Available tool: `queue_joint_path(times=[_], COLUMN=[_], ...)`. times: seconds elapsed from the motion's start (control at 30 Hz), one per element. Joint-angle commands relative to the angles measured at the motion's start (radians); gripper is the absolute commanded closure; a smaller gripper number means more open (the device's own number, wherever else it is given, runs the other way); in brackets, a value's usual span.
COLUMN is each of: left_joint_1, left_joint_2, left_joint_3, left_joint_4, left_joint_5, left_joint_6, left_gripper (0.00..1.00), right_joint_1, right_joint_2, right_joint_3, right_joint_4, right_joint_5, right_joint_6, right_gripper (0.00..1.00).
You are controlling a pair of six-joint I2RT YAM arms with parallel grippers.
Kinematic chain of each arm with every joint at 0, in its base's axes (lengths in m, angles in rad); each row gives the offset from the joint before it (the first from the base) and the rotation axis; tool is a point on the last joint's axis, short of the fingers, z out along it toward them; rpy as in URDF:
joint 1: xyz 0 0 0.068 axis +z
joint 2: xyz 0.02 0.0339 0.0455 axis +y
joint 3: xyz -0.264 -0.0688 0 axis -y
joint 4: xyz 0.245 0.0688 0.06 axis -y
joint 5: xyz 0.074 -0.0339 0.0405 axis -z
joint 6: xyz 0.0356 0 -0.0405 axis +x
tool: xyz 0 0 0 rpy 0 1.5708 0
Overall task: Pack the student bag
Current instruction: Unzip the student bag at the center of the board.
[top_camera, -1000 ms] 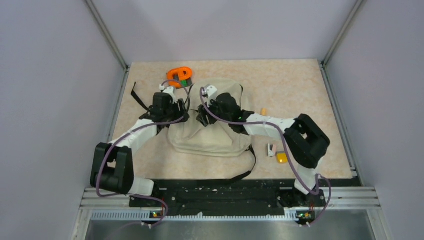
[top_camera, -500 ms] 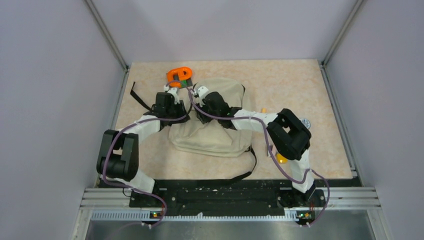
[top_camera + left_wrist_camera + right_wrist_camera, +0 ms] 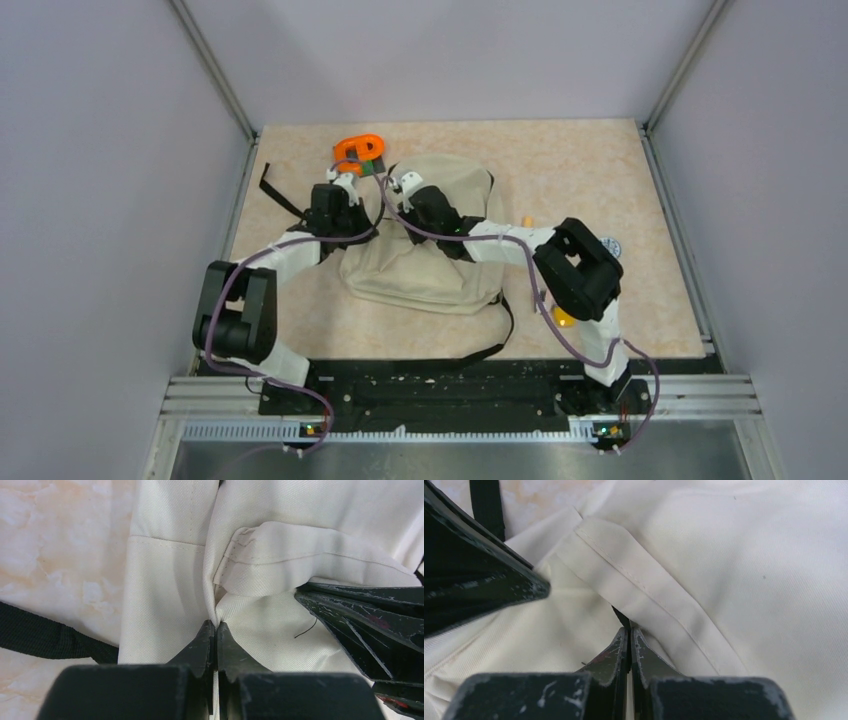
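The student bag (image 3: 440, 262), a big beige fabric backpack with black straps, lies flat in the middle of the table. Both grippers meet at its upper left part. My left gripper (image 3: 360, 230) (image 3: 216, 625) is shut on a pinched fold of the bag's beige cloth beside a stitched flap (image 3: 300, 550). My right gripper (image 3: 400, 232) (image 3: 629, 628) is shut on the bag just under a stitched seam (image 3: 644, 587), with a thin black piece showing at its tips. Each wrist view shows the other gripper's black fingers (image 3: 360, 625) (image 3: 474, 585) close by.
An orange object (image 3: 358, 150) sits just beyond the bag's top left. A yellow item (image 3: 564, 317), a small orange piece (image 3: 527, 221) and a round grey thing (image 3: 611, 245) lie right of the bag. Black straps (image 3: 275, 195) (image 3: 490, 345) trail onto the table.
The left gripper has closed onto the bag's fabric, the right onto a thin black piece of the bag. Over the last second the right arm swung in toward the left and both grippers came down a little.
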Motion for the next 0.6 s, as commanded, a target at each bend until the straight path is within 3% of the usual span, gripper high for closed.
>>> queue_joint_path(times=[0.0, 0.3, 0.57], left_joint_1=[0.008, 0.063, 0.103], left_joint_2=[-0.106, -0.294, -0.531], left_joint_3=[-0.056, -0.187, -0.318], left_joint_4=[0.071, 0.03, -0.078], left_joint_5=[-0.067, -0.104, -0.218], left_joint_6=[-0.042, -0.08, -0.097], left_gripper=[1.0, 1.0, 1.0], right_joint_1=[0.007, 0.007, 0.007], right_joint_2=[-0.105, -0.27, -0.406], right_joint_3=[-0.081, -0.285, -0.456], right_joint_4=[-0.023, -0.018, -0.048], right_joint_5=[0.092, 0.207, 0.294], right_joint_6=[0.039, 0.1, 0.138], right_gripper=[1.0, 1.0, 1.0])
